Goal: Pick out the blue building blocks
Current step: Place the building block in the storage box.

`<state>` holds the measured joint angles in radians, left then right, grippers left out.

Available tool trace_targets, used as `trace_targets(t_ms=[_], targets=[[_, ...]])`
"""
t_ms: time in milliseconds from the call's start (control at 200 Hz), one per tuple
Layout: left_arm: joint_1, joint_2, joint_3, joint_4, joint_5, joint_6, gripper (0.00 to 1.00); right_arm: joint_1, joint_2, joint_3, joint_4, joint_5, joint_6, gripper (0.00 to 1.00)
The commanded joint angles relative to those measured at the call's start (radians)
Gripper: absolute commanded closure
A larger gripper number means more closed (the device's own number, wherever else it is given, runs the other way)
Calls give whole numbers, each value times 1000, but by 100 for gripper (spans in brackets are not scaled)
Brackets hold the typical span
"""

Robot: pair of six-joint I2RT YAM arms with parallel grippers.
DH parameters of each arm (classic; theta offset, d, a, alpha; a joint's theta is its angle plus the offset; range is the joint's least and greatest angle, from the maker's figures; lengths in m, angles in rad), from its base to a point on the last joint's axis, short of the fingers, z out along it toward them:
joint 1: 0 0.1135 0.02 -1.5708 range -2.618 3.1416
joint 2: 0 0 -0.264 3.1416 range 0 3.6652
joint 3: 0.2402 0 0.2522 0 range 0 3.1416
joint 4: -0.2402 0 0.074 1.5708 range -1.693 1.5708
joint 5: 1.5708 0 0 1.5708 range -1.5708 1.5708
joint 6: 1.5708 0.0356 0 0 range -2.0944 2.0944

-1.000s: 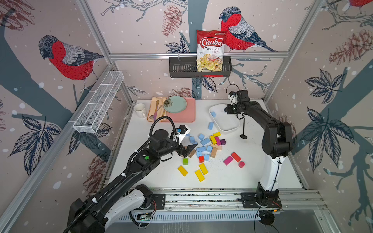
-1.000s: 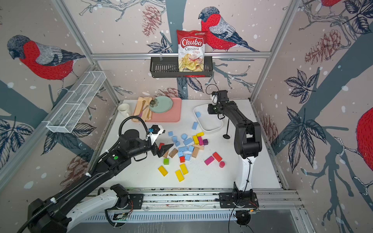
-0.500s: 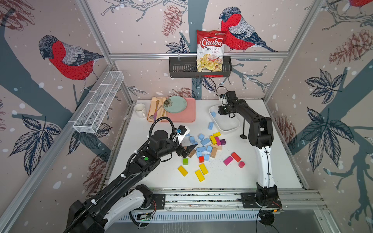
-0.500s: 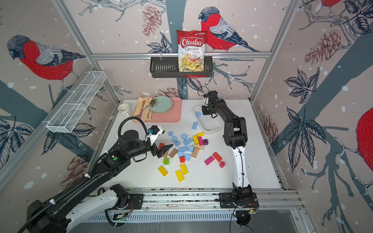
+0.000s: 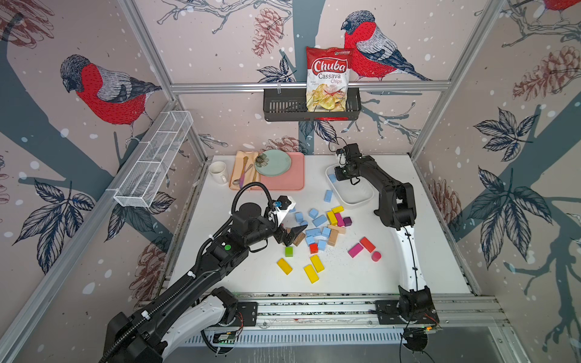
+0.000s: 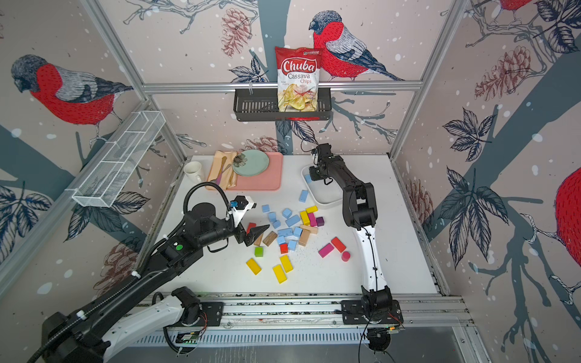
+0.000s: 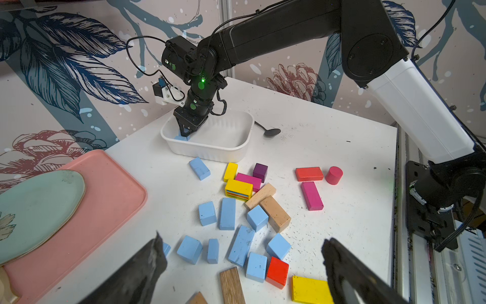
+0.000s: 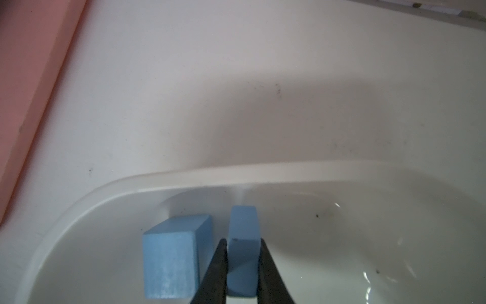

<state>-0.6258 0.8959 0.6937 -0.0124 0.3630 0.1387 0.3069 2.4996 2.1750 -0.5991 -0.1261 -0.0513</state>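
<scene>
The right gripper point(image 8: 242, 240) pinches a matte sky-blue block point(image 8: 243, 226) between black tapered fingers, low inside a smooth white plastic tub point(image 8: 184, 175), just beside a second blue block point(image 8: 173, 258). It has come down from just above the tub. The left gripper point(image 7: 242, 238) gapes wide above the loose blue building blocks point(image 7: 227, 213).

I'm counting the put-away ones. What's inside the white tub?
Two: the loose blue block lies near the white tub wall, and the gripped blue block sits between the fingers of the right gripper. Whatever is under the gripper is hidden.
</scene>
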Motion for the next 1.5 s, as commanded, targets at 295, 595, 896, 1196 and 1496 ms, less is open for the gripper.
trace_targets(t_ms=[295, 595, 896, 1196, 1496], targets=[[0, -5, 4, -22, 7, 19, 4, 9, 7, 24, 1, 7, 17, 58], [0, -5, 4, -23, 5, 21, 4, 8, -21, 57, -14, 0, 48, 56], [0, -6, 4, -24, 2, 22, 4, -23, -59, 47, -4, -89, 127, 32], [0, -3, 6, -26, 1, 24, 4, -48, -35, 31, 0, -210, 172, 20], [0, -4, 6, -27, -1, 25, 4, -49, 11, 35, 31, -281, 211, 18]])
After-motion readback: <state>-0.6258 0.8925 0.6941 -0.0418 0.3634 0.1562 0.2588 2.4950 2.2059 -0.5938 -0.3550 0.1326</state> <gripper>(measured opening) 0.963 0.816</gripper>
